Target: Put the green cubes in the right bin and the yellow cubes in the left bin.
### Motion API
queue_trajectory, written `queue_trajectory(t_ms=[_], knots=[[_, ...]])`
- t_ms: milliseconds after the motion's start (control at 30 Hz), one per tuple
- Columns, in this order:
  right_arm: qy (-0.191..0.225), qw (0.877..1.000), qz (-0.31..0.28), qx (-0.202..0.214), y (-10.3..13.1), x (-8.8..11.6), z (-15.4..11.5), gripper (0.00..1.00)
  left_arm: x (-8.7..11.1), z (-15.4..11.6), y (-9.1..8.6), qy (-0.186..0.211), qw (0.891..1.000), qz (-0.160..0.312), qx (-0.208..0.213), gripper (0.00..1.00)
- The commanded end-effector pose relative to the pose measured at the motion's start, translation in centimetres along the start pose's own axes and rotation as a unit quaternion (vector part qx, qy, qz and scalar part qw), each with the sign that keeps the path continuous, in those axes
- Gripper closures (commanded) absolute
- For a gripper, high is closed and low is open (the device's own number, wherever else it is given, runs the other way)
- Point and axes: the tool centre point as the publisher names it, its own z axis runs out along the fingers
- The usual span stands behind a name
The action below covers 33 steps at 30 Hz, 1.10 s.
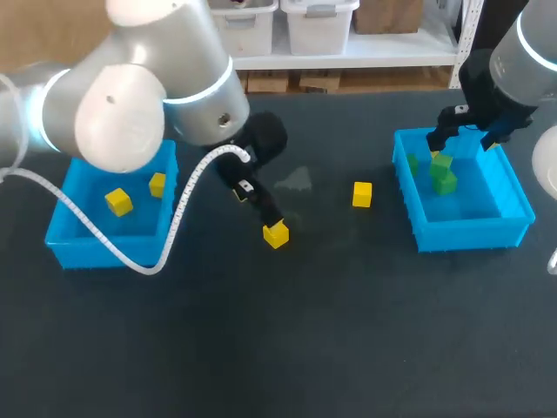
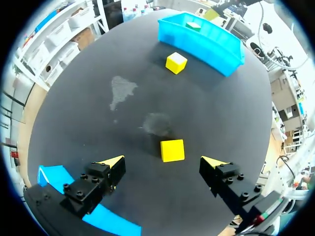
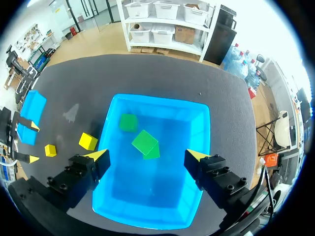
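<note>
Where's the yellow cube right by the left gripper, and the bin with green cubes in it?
Yellow cube [image 2: 173,150]: left wrist view, on its top face.
Right bin [image 1: 474,233]: head view, on its front wall.

Left bin [image 1: 70,248] partly behind the left arm [image 1: 122,96] in the head view

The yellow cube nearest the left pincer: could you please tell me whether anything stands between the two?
Nothing visible does. The yellow cube lies on the table just ahead of the open left pincer, with only dark tabletop between them.
</note>
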Motion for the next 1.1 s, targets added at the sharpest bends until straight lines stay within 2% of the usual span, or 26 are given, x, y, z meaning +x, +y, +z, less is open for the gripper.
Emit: queue_trajectory(t_ms=[33, 500, 833, 1100], knots=[[-0.002, 1.000, 0.000, 0.001, 0.0, 0.2, -0.1, 0.00, -0.5, 0.6, -0.2, 0.014, 1.000, 0.004, 0.005, 0.00], [-0.002, 1.000, 0.000, 0.001, 0.0, 0.2, -0.1, 0.00, 0.2, 3.1, -1.6, 0.048, 0.999, 0.022, 0.014, 0.00], [-0.002, 1.000, 0.000, 0.001, 0.0, 0.2, -0.1, 0.00, -0.1, 4.9, -0.5, 0.062, 0.998, 0.012, -0.002, 0.00], [-0.002, 1.000, 0.000, 0.001, 0.0, 0.2, -0.1, 0.00, -1.3, 5.5, 0.4, 0.061, 0.998, 0.002, -0.019, 0.00]])
